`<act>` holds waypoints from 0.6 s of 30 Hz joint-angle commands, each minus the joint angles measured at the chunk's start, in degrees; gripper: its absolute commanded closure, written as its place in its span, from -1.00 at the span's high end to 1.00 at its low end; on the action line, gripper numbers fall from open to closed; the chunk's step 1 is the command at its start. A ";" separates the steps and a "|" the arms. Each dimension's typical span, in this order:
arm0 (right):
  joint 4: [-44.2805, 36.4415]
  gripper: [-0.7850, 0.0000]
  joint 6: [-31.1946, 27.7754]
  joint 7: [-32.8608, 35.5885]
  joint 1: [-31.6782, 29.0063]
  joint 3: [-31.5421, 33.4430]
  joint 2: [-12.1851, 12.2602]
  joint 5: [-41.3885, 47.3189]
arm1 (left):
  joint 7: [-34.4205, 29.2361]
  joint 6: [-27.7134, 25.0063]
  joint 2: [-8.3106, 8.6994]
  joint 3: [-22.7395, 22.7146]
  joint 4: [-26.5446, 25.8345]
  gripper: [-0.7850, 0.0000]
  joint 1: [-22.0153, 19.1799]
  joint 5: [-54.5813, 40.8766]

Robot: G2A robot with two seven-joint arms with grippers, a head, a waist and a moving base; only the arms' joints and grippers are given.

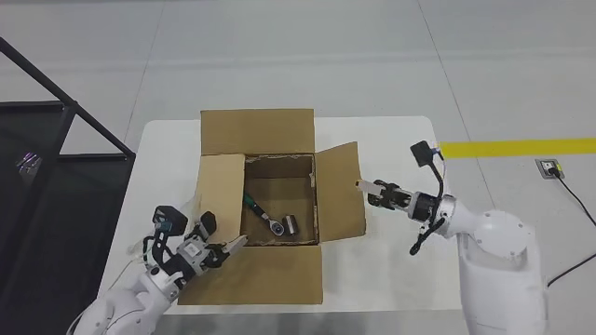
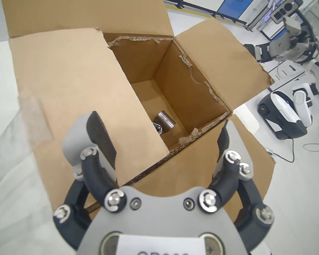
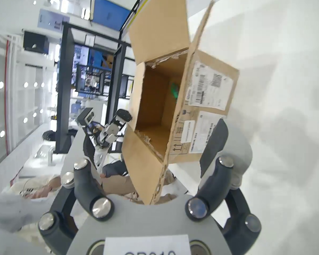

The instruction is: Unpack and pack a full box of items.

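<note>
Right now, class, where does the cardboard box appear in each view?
Top view: cardboard box at centre, three flaps open, the left one folded in.
Left wrist view: cardboard box fills the middle, opening visible.
Right wrist view: cardboard box at centre, labelled side showing.
Shared landmark: the white table beneath it.

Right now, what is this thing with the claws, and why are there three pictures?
It is a robot with two arms, working at a white table. One picture looks down from a camera above its arms; the other two come from cameras on its wrists. On the table stands a cardboard box with three flaps open and the left one folded in. Inside lie a green-handled wrench and a small metal socket. The left fingers are open over a flap, holding nothing. The right fingers are open too, with the edge of a flap between them.
</note>
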 commanded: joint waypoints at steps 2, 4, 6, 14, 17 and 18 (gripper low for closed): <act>1.39 1.00 -2.37 5.49 1.82 -0.70 0.63 5.45 | -0.89 1.31 -0.03 0.35 0.15 1.00 -0.46 -1.63; 1.88 1.00 -3.48 8.37 2.80 -1.58 0.98 8.68 | -1.51 2.20 -0.03 0.35 0.38 1.00 -0.73 -2.85; 2.46 1.00 -4.23 10.86 3.75 -2.85 1.25 11.87 | -1.93 3.63 -0.06 0.37 0.41 1.00 -1.13 -3.82; 4.30 1.00 -5.48 11.00 7.08 -11.72 1.98 15.57 | -4.69 5.19 0.05 -0.54 1.19 1.00 -2.08 -10.54; 5.88 1.00 -4.96 7.80 8.48 -15.91 1.88 12.53 | -4.45 8.32 0.02 -1.54 1.72 1.00 -2.69 -12.77; 6.71 1.00 -4.44 6.17 9.07 -17.40 1.80 11.02 | -3.98 9.56 -0.04 -1.49 1.61 1.00 -2.89 -13.06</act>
